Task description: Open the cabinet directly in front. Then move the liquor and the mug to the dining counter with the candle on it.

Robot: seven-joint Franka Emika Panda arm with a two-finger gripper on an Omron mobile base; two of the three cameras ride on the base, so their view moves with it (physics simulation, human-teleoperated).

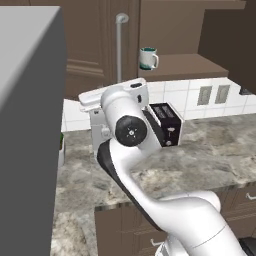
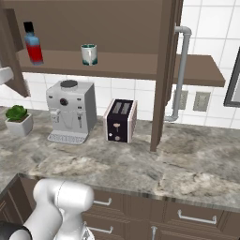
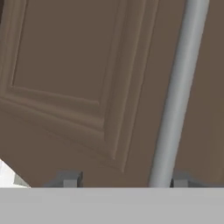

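Two dark fingertips of the gripper [image 3: 123, 180] stand spread apart, one on each side of the long silver bar handle [image 3: 177, 94] of the dark brown panelled cabinet door [image 3: 83, 74], with a clear gap between the left tip and the bar and the right tip right beside it, so the tool grasps nothing. Largest in the scene, the dark brown wooden wall cabinet [image 2: 93, 28] hangs open above the grey-brown marbled stone countertop [image 2: 140, 164], its right door [image 2: 164, 75] swung outward on edge. Below the cabinet on the counter stand a white-and-grey coffee machine [image 2: 69, 111] and, to its right, a black-and-cream two-slot toaster [image 2: 120, 120]; a small green plant in a white pot [image 2: 19, 119] sits left of the machine. On the cabinet's shelf, the small blue-glass liquor bottle with red label and black cap [image 2: 33, 43] stands at the left, and the small white mug with teal rim [image 2: 89, 54] stands upright to its right, well apart.
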